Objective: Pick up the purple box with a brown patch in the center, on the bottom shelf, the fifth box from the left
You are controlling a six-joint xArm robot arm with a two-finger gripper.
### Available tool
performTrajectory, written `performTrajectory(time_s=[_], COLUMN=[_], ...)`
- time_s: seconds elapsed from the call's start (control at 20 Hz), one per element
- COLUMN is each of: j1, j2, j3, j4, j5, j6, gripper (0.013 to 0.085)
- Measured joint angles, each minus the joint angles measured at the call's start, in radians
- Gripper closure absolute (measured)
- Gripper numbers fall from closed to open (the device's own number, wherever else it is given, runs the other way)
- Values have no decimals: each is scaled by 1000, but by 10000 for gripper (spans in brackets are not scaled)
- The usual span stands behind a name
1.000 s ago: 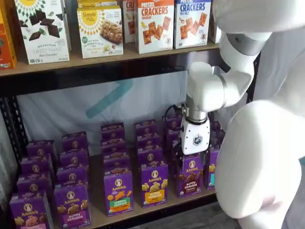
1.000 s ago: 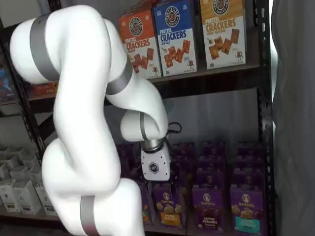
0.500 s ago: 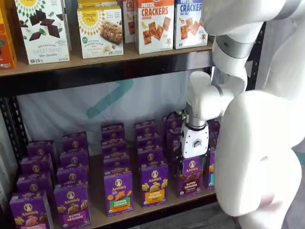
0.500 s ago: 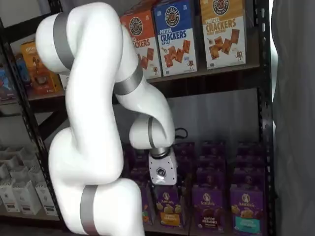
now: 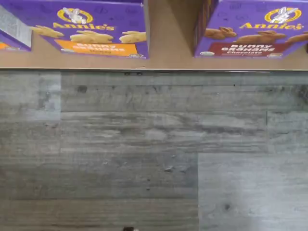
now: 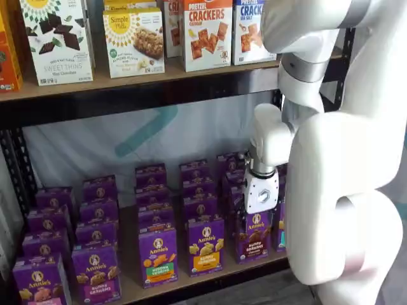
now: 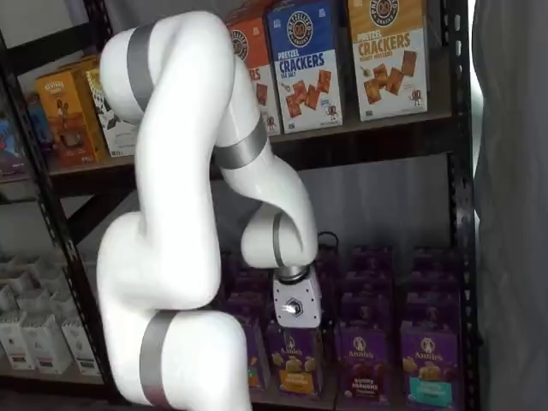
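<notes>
Tool [image 6: 259, 213] hangs low in front of the bottom bench [image 6: 130, 289], a brown wooden board in a black rack frame lined with rows of purple cartons. In both shelf views only the tool's white body is clear. Its black fingers merge with the dark cartons behind them, but they are apart and not clamped on anything. The purple box [image 6: 254, 238] stands upright in the front row of the bench, with its "bunny grahams" face and brown snack picture turned outward. In one shelf view the white tool body sits directly above the top edge of the purple box and overlaps it. Contact cannot be judged. In a shelf view from the other side, the purple box [image 7: 361, 360] shows clear of the tool, and the tool body lies across the orange-band carton [image 7: 295, 368] next to it. A teal-band carton [image 7: 428, 377] stands on the far side of the purple box, just beside it. The wrist view looks down on the front lip of the bench and the grey plank floor [image 5: 144, 154]. The lower face of the purple box [image 5: 250, 29] reads "Bunny Grahams Chocolate" on a dark red band. The orange-band carton [image 5: 91, 29] stands apart from it, with bare board between them. Cracker boxes [image 6: 205, 32] line the higher board [image 6: 127, 79]. The white arm [image 6: 343, 190] fills the right side of that shelf view.
</notes>
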Motion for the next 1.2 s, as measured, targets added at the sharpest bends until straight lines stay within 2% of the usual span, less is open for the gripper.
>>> performTrajectory(time_s=[0.35, 0.6, 1.2], j1=[-31, -29, -33], j2=[122, 181, 301], j3=[-85, -138, -266], j4=[4, 51, 22], j5=[-21, -26, -11], j6=[-36, -79, -54], gripper=[130, 130, 130])
